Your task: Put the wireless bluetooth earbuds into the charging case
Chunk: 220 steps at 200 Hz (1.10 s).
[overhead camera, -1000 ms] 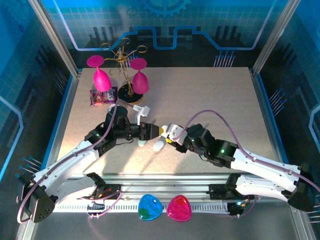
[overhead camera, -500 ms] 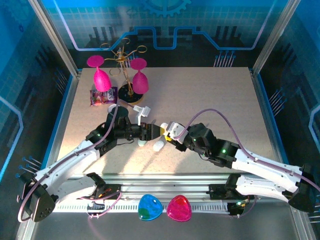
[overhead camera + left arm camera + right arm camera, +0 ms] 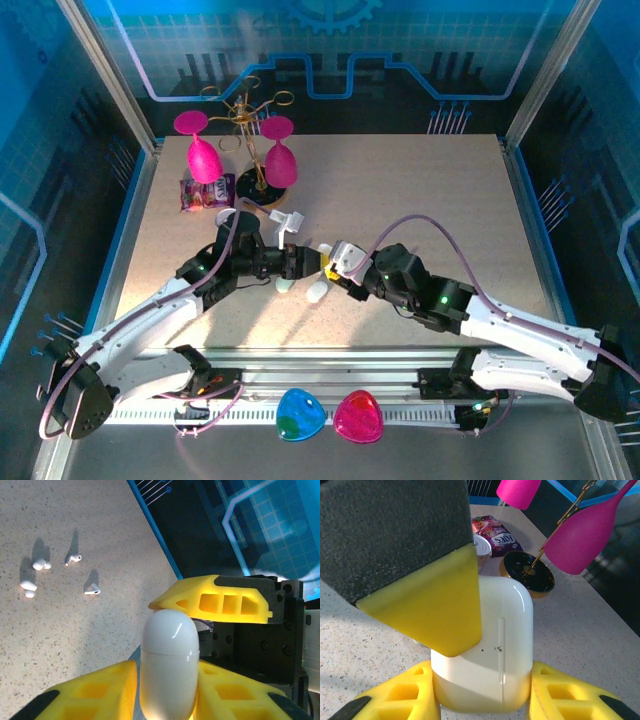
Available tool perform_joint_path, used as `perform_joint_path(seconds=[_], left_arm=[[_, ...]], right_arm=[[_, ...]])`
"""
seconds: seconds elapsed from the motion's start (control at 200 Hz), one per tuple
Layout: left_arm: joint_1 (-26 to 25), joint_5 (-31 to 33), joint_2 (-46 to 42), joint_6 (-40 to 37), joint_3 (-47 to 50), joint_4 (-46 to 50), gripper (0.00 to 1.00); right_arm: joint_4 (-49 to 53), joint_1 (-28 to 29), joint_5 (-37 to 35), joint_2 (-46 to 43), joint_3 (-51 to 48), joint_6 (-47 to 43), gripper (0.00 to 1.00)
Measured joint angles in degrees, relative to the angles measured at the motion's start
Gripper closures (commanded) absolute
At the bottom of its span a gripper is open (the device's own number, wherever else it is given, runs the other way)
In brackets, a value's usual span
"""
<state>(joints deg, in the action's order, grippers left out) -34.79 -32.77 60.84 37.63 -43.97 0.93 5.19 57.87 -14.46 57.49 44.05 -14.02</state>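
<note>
A white charging case (image 3: 343,257) hangs above the table between both arms, its lid shut. My right gripper (image 3: 482,692) is shut across the case's (image 3: 495,645) thin sides. My left gripper (image 3: 167,685) is shut on the case's (image 3: 169,655) wide faces, and one of its fingers (image 3: 420,575) covers the case's upper left corner. The two grippers, left (image 3: 318,262) and right (image 3: 346,270), meet near the table's middle front. Several tiny white earbuds (image 3: 41,565) (image 3: 74,558) (image 3: 92,590) lie loose on the table beyond.
Under the grippers lie a mint case (image 3: 287,285) and another white case (image 3: 318,291). A gold rack (image 3: 250,130) with two pink glasses (image 3: 203,155), a snack packet (image 3: 206,192) and a small white object (image 3: 284,222) stand at the back left.
My left jaws closed in on the case. The right gripper with the case shifted slightly left and up.
</note>
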Motion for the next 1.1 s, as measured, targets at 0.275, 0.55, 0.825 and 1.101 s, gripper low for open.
perform_joint_path(seconds=[0.275,0.55,0.825,1.101], left_arm=[[0.0,-0.2,-0.2,-0.8,1.6,-2.6,0.9],[0.0,0.2,-4.8,-12.2,10.1,-16.2,0.94],[0.0,-0.5,-5.7,-23.8,15.4,-33.2,0.92],[0.0,-3.5,-3.4,-25.1,15.4,-41.9,0.92]], right_arm=[[0.3,-0.1,0.0,0.2,0.0,0.7,0.35],[0.3,-10.0,16.2,-6.6,0.0,8.4,0.14],[0.8,-19.6,33.6,-7.9,3.1,18.9,0.12],[1.0,-19.7,37.9,-2.9,6.5,24.1,0.14]])
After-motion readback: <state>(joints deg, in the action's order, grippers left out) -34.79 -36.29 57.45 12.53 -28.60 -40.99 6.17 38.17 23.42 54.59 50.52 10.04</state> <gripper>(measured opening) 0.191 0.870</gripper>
